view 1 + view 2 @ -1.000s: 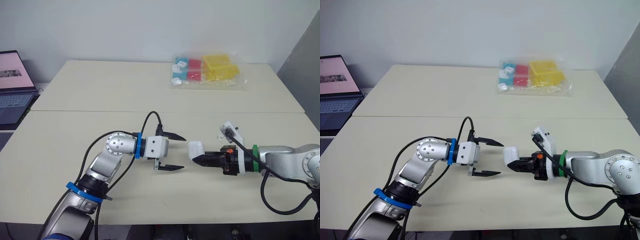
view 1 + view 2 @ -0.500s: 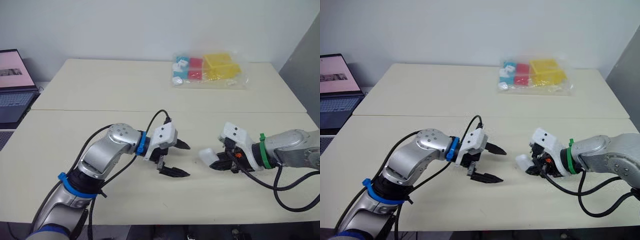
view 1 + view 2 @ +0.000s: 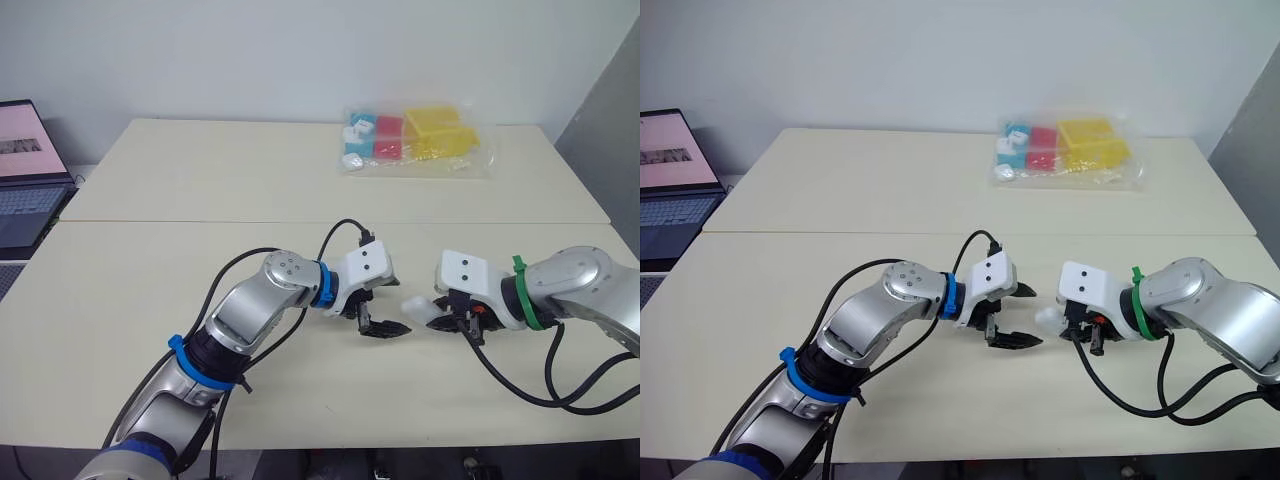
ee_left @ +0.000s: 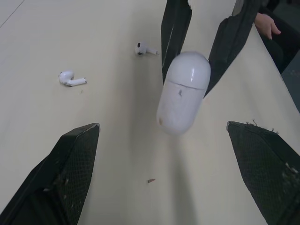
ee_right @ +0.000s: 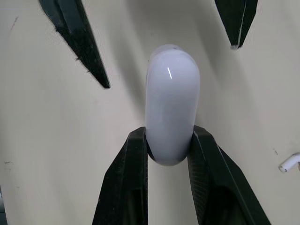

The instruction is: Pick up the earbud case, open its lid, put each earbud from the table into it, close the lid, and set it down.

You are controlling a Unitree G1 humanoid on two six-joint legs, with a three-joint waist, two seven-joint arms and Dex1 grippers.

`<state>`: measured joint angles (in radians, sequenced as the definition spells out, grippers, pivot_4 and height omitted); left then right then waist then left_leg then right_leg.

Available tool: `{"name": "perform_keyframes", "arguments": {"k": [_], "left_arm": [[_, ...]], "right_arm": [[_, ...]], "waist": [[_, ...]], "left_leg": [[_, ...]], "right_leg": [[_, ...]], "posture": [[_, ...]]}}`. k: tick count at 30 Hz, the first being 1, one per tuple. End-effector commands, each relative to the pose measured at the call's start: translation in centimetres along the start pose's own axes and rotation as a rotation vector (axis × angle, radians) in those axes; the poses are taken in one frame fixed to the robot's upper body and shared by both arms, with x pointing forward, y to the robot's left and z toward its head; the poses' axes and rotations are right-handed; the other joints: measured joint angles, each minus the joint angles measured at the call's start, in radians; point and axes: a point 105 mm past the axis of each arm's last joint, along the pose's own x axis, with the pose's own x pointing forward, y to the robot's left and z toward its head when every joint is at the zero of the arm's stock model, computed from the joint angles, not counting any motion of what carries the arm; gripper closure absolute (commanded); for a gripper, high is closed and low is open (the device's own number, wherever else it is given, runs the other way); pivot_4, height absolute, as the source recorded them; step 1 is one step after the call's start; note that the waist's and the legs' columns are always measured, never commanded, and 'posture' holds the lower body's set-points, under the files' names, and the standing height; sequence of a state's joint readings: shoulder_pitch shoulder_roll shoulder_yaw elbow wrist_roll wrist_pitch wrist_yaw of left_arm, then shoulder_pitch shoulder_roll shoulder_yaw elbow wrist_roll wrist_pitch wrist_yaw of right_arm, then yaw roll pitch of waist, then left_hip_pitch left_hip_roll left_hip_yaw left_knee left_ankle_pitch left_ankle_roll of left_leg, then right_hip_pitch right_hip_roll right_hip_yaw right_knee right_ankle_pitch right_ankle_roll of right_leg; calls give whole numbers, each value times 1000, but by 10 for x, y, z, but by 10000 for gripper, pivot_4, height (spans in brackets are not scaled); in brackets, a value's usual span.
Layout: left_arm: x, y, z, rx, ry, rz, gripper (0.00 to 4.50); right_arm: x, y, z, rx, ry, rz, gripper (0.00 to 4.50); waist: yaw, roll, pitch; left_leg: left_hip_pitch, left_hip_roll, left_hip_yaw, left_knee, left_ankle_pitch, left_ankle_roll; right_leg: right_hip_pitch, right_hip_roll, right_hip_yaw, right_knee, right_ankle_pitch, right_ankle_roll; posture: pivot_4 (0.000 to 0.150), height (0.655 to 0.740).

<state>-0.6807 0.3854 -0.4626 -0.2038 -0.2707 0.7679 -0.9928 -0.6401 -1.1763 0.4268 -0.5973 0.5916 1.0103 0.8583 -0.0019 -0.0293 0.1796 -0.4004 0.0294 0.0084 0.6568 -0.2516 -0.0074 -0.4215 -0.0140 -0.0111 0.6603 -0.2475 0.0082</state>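
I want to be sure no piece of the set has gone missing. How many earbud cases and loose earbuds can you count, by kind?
earbud case: 1
loose earbuds: 2
Total: 3

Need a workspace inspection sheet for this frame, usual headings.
Surface: cream table, two tops butted, seam running across.
Job's things: earbud case, lid closed; two earbuds lying loose on the table, apart.
Clutter: clear bag of coloured blocks at the far side.
Grippers: right tool shut on the earbud case; left tool open, facing it, not touching.
Cables: left-arm cable and right-arm cable, both black, looping free.
Surroundings: open laptop off to the left; pale wall behind.
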Motion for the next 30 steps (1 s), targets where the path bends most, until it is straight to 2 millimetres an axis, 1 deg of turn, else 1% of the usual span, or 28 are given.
{"name": "perform_keyframes", "arguments": {"k": [1,4,12,17,20,29,30], "left_arm": [[1,-5,12,49,-24,-25,0],[1,-2,12,79,-14,-19,0],[3,-7,15,80,-26,-50,0],[3,-7,14,87,-21,-57,0],[4,-9,13,82,-20,-68,6006],[7,-12,7,96,-6,-82,34837],[7,-11,7,98,-5,-81,36383]], "right_arm": [[-6,1,9,-73,-23,-17,37534],[-5,2,10,-91,-21,-14,37534],[-5,4,11,-116,-20,-10,37534],[-6,4,11,-123,-23,-7,37534],[-5,5,13,-128,-30,-4,37534],[-5,5,17,-124,-47,-4,37535],[-5,5,17,-123,-49,-3,37535]], "waist": [[0,0,0],[0,0,0],[0,0,0],[0,0,0],[0,0,0],[0,0,0],[0,0,0]], "left_leg": [[0,0,0,2,0,0],[0,0,0,4,0,0],[0,0,0,5,0,0],[0,0,0,5,0,0],[0,0,0,5,0,0],[0,0,0,5,0,0],[0,0,0,5,0,0]], "right_leg": [[0,0,0,1,0,0],[0,0,0,2,0,0],[1,0,0,3,0,0],[1,0,0,3,0,0],[1,0,0,3,0,0],[1,0,0,3,0,0],[1,0,0,3,0,0]], "posture": [[1500,7400],[1500,7400],[1500,7400],[1500,7400],[1500,7400],[1500,7400],[1500,7400]]}}
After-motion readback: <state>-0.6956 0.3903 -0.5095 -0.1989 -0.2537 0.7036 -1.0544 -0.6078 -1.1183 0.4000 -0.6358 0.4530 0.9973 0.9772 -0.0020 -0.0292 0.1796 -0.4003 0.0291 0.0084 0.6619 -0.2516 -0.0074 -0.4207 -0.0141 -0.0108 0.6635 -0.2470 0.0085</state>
